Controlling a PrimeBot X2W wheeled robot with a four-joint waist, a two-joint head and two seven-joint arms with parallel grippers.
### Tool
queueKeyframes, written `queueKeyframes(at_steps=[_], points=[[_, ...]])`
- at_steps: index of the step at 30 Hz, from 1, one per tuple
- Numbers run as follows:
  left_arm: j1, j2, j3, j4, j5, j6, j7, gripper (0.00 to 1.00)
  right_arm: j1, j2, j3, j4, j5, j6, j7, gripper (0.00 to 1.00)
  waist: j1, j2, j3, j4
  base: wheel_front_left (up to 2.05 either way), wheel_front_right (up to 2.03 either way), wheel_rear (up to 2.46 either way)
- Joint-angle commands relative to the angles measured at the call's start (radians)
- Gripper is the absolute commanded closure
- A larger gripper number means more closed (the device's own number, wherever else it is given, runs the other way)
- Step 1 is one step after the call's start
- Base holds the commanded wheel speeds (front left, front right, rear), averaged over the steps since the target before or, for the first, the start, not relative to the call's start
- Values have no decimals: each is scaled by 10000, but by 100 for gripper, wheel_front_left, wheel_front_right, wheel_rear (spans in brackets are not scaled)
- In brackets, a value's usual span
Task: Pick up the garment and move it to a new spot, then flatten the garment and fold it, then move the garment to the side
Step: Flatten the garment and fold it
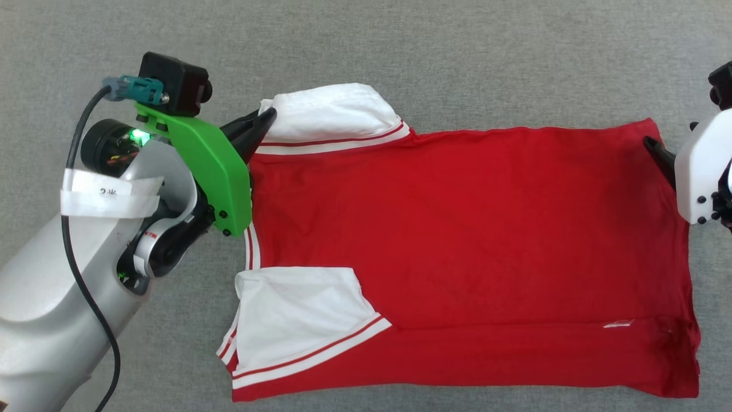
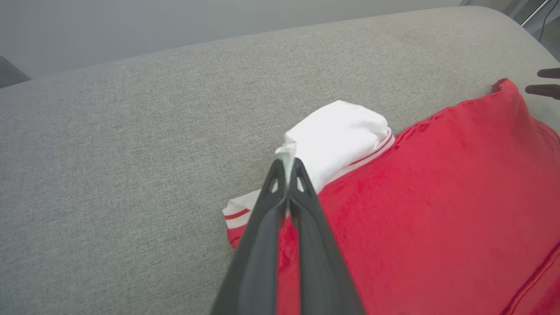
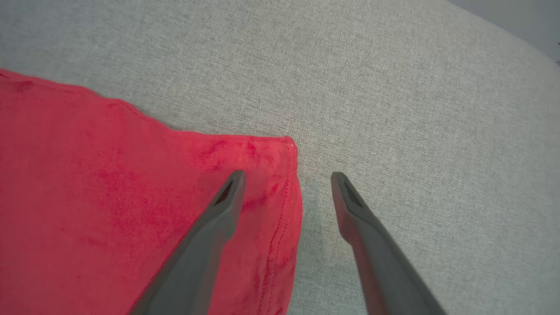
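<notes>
The garment [image 1: 457, 240] lies spread flat on the worktop [image 1: 400, 51], which is covered in grey woven cloth. It is a soft red jersey. Its neck end points to your left and its hem to your right. Both short white sleeves carry red-and-white striped trim. The far sleeve [image 1: 331, 114] bulges a little and sits partly on the grey cloth. The near sleeve [image 1: 297, 315] is folded in flat over the red body. A straight crease runs along the near long edge of the red fabric, with a small pale tag [image 1: 617, 324] on it near the hem.

Your left claw [image 2: 287, 164] is clamped together on the outer edge of the far sleeve, with a pinch of white cloth showing between its tips. Its silver forearm [image 1: 46, 297] rises from the lower left, bearing a green bracket [image 1: 209, 166] and a trailing black cable [image 1: 77, 269]. The dark fingers angle toward the sleeve.

Your right claw [image 3: 287, 175] stands wide apart at the far hem corner. One finger [image 3: 210, 227] is over the red fabric, the other over bare grey cloth, so they straddle the stitched hem edge. You cannot tell whether the tips touch down. Its white wrist housing [image 1: 700, 171] sits at the right edge of the head view.
</notes>
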Motion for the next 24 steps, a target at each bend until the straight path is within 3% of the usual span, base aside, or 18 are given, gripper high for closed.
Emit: queueKeyframes(at_steps=[1, 16, 17, 19, 24], points=[[184, 74, -27, -188, 164, 88, -82, 100, -219, -133, 173, 197, -33, -9, 100, 0, 0, 0, 243, 278, 0, 0, 0], [251, -14, -130, -711, 381, 131, -410, 100, -957, -691, 2018, 1690, 174, -9, -85, 0, 0, 0, 716, 700, 0, 0, 0], [249, -31, -138, -678, 377, 116, -424, 100, -940, -715, 2123, 1753, 215, -9, -84, 30, 0, 0, 716, 709, 0, 0, 0], [254, -79, -135, -567, 361, 97, -491, 100, -910, -769, 2325, 1873, 302, -9, -139, 100, 0, 0, 689, 721, 0, 0, 0], [350, -151, -31, -91, 315, 112, -797, 100, -931, -726, 2320, 2106, 541, -9, -683, 100, 0, 0, 483, 665, 0, 0, 0]])
